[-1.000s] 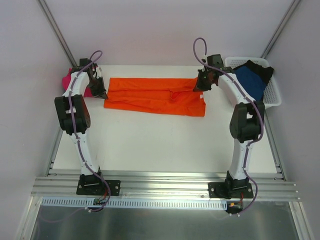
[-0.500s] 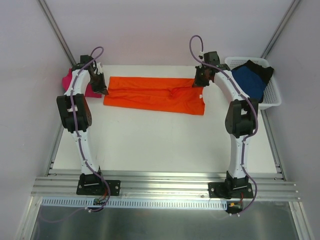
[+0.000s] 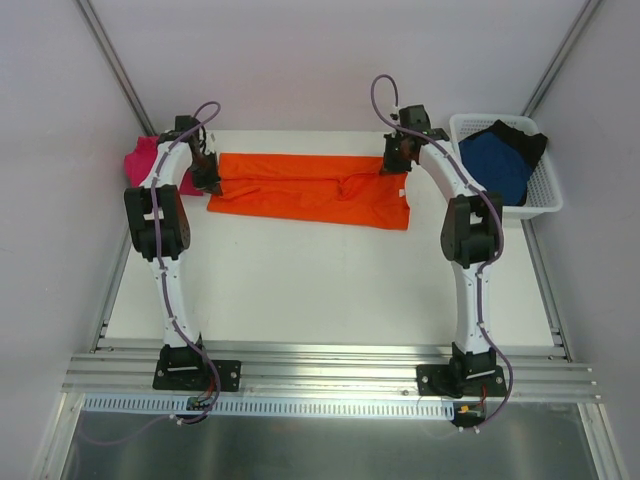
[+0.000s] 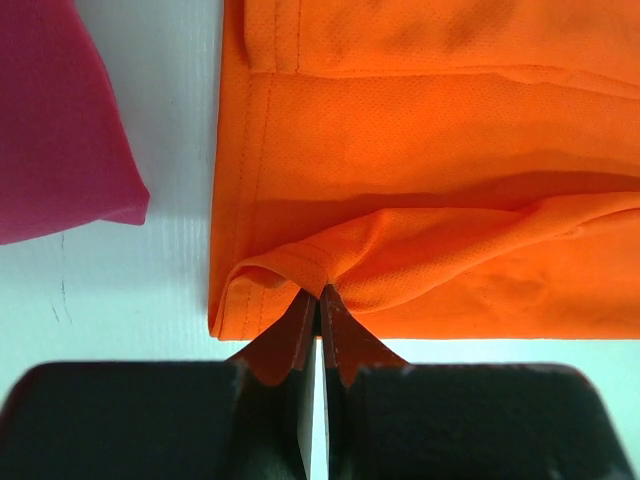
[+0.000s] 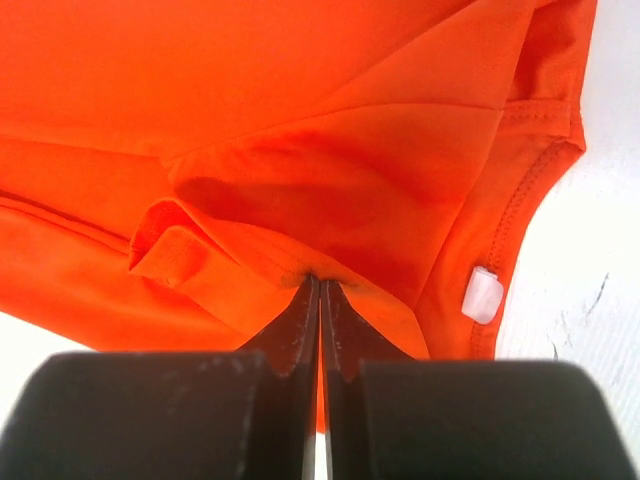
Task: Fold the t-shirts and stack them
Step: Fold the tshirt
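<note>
right wrist: orange t-shirt (image 5: pixel 300 120), possibly white tag (image 5: pixel 483 296)

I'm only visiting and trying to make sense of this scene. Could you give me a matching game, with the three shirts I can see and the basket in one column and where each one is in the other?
Things:
1. orange t-shirt
2. pink t-shirt
3. blue t-shirt
4. white basket

Places:
A. lying inside the basket
B. standing at the far right corner of the table, holding clothes
C. lying loose at the far left corner
D. spread across the far side, pinched by the left gripper and the right gripper

Pairs: 1-D, 2-C, 3-A, 4-B
</note>
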